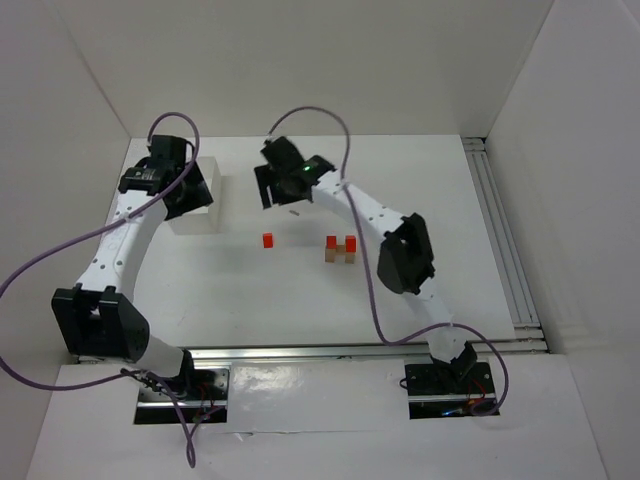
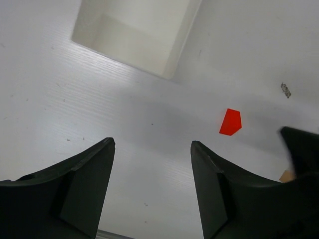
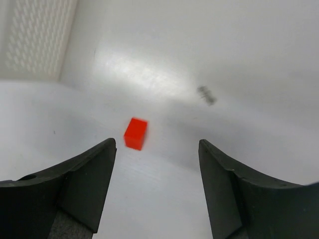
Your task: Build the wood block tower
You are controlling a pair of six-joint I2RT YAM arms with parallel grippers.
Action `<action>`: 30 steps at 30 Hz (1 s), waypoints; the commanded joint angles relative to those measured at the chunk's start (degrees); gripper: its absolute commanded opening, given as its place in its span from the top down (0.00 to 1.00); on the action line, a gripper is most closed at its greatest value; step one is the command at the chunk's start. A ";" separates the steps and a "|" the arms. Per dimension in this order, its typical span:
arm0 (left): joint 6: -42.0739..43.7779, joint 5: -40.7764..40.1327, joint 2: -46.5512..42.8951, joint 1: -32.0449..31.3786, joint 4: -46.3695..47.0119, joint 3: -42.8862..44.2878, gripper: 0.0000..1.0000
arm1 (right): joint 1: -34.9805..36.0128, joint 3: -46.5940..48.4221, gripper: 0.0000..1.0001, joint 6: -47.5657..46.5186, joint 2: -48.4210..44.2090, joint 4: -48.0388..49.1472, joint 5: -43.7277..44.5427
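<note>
Left fingers (image 2: 75,199): spread apart, gripping nothing, bare desk (image 1: 450,200) showing between them. They hang at the left rear of the desk, just beside a white open box (image 2: 134,35), which lies directly ahead of them.

Right fingers (image 3: 75,199): spread apart, gripping nothing. They hang over the rear centre of the desk.

Task items: a lone red block (image 1: 268,240) lies flat on the desk, between the box and the block cluster (image 1: 340,250) and apart from both. In the right wrist view it sits just ahead of the left-hand finger, not touching it. The cluster sits near the desk centre: two red blocks touching tan bare-wood blocks. How they are stacked cannot be told.

Surroundings: a small grey speck (image 3: 206,94) lies on the desk beyond the lone block; it is too blurred to identify. The right arm's black elbow housing (image 1: 405,255) stands close on the cluster's right side. Purple cables (image 1: 60,255) loop over both arms. A metal rail (image 1: 500,230) runs along the desk's right edge.
</note>
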 commanded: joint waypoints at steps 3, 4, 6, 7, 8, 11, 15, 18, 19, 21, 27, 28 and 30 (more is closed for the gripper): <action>-2.22 4.58 6.19 -6.60 2.60 2.32 0.21 | -11.52 -8.01 0.26 -2.26 -24.73 7.49 9.26; -3.78 6.16 7.95 -7.83 2.62 3.27 0.20 | -13.03 -10.41 0.25 -2.26 -26.93 8.12 9.28; -5.20 6.88 11.64 -11.08 2.62 5.03 0.20 | -17.06 -16.98 0.25 -2.26 -32.21 8.12 9.81; -5.99 7.49 13.49 -12.14 3.40 5.56 0.19 | -18.13 -18.85 0.25 -1.47 -33.45 8.12 9.81; -6.00 8.28 17.33 -14.06 3.93 7.05 0.19 | -19.10 -20.61 0.25 -1.46 -35.72 8.12 9.81; -6.69 9.52 24.03 -16.46 3.33 12.31 0.18 | -21.48 -27.03 0.20 -0.94 -38.64 5.93 9.20; -7.75 8.82 32.56 -17.16 3.93 15.93 0.17 | -22.97 -31.43 0.18 -1.46 -43.12 4.08 8.67; -8.90 8.20 35.92 -17.16 3.93 17.26 0.19 | -24.47 -33.99 0.18 -1.99 -44.89 4.08 7.61; -9.77 8.20 36.53 -17.16 3.33 17.26 0.19 | -25.16 -35.12 0.18 -1.99 -44.89 4.08 7.61; -10.47 6.80 37.06 -17.68 3.32 16.65 0.22 | -25.79 -35.83 0.18 -1.99 -44.89 4.08 6.30; -11.09 5.66 36.54 -18.21 3.32 13.31 0.29 | -26.31 -37.15 0.18 -1.99 -43.84 4.70 4.97; -11.09 5.65 36.53 -18.21 3.32 12.17 0.30 | -26.31 -37.15 0.18 -1.99 -43.14 4.70 4.36; -11.62 4.43 35.83 -18.74 3.32 11.02 0.32 | -26.31 -36.63 0.18 -1.99 -42.35 4.70 4.36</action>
